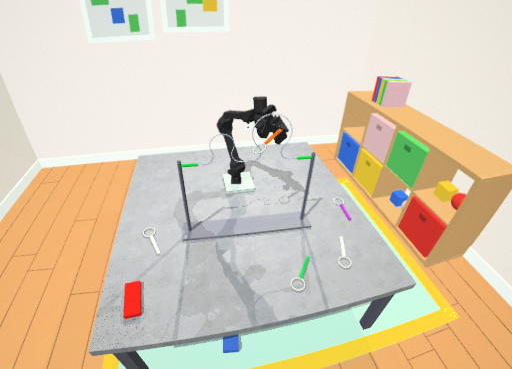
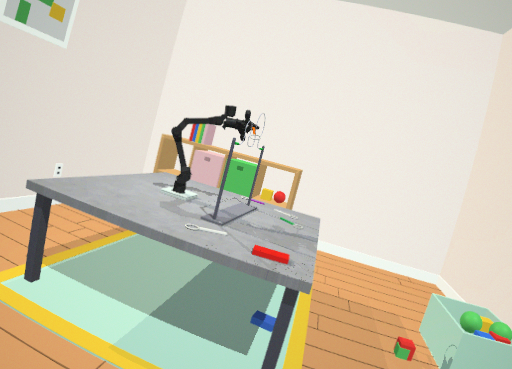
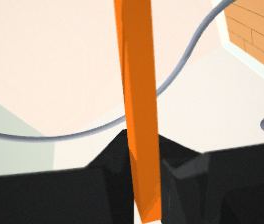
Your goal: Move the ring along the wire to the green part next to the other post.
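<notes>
My gripper is shut on the orange handle. The pale ring is at the handle's lower left end, near the wire's middle, at the left foot of the big loop. It looks to be around the wire; whether it touches is too small to tell. The ring is out of the wrist view, where the grey wire passes behind the handle. The left green part and right green part join the left post and right post.
Below is the stand's base. On the table lie a red block, a green-handled ring, a purple-handled ring and two white ones. A shelf stands at the right.
</notes>
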